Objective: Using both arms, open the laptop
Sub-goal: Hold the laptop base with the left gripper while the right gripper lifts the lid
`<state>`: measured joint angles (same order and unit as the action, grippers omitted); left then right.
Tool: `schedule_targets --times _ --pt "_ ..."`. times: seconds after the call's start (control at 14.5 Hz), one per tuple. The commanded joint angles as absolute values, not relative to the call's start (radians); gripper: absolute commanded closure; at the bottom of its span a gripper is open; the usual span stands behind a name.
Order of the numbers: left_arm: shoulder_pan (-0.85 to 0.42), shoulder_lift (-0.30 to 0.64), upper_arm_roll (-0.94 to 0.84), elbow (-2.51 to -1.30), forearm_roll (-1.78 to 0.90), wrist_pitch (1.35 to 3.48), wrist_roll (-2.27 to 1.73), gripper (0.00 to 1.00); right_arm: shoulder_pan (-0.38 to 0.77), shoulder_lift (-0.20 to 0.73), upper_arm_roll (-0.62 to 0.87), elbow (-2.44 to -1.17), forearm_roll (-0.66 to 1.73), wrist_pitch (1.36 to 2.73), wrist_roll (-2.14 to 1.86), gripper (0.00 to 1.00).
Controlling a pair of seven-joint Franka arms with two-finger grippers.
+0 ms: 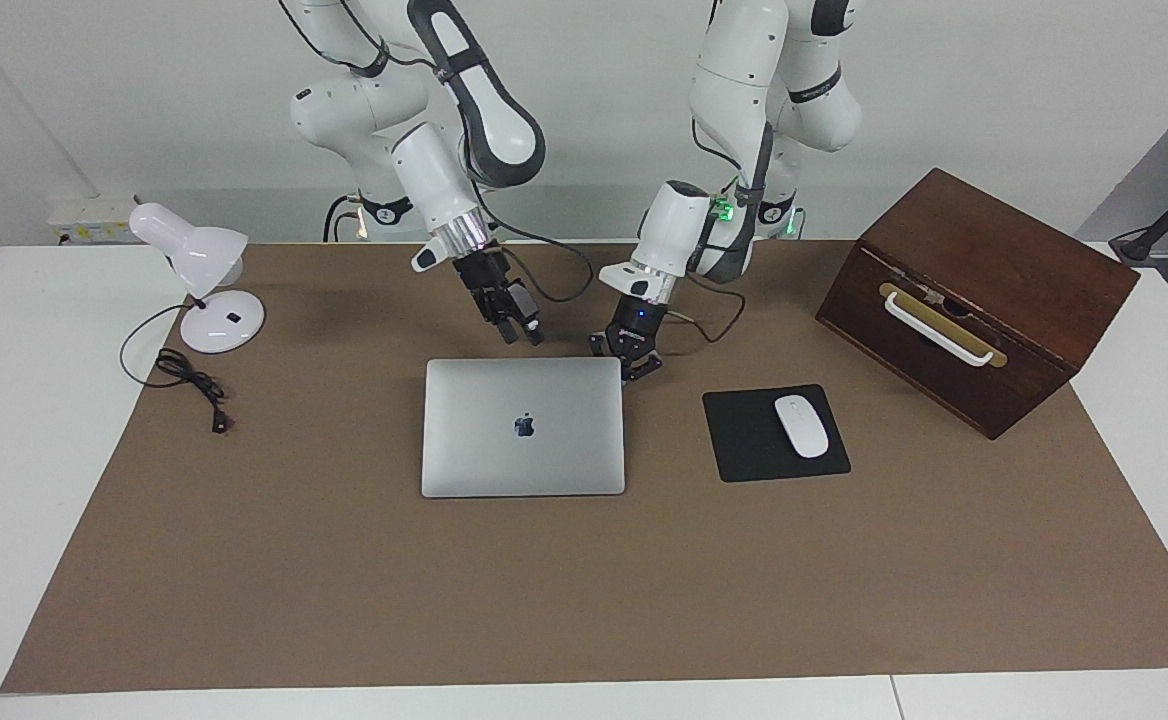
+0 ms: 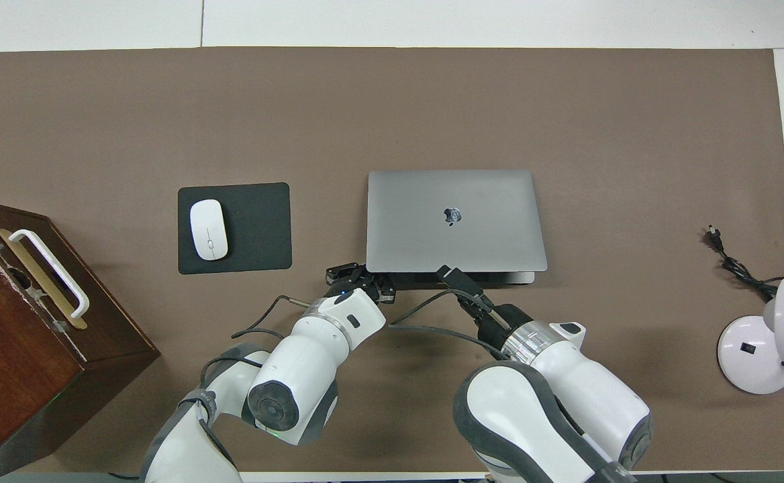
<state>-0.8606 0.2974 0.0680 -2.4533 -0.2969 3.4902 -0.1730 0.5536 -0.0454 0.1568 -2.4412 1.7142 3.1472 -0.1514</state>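
Note:
The silver-grey laptop (image 1: 523, 427) lies partly open on the brown mat, logo up; it also shows in the overhead view (image 2: 456, 220). My left gripper (image 1: 632, 366) is low at the laptop's edge nearest the robots, at the corner toward the left arm's end, with its fingers shut. I cannot tell whether it touches the laptop. It also shows in the overhead view (image 2: 360, 278). My right gripper (image 1: 522, 331) hangs just above the middle of that same edge, and shows in the overhead view (image 2: 458, 280).
A black mouse pad (image 1: 744, 440) with a white mouse (image 1: 801, 426) lies beside the laptop toward the left arm's end. A dark wooden box (image 1: 979, 290) stands beside it, toward that end. A white desk lamp (image 1: 206, 275) with its cord lies toward the right arm's end.

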Motion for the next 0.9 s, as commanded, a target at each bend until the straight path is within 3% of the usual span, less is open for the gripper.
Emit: schedule_targets --times 0.0,0.83 --pt "-0.854 0.330 0.066 -2.436 -0.298 3.507 -0.153 1.00 0.537 -0.018 0.163 -2.404 1.740 3.145 -0.196 0.00" --pt "-0.854 0.330 0.066 -2.437 -0.296 3.507 -0.150 1.00 0.450 0.025 0.163 -2.342 1.735 3.111 -0.299 0.00"
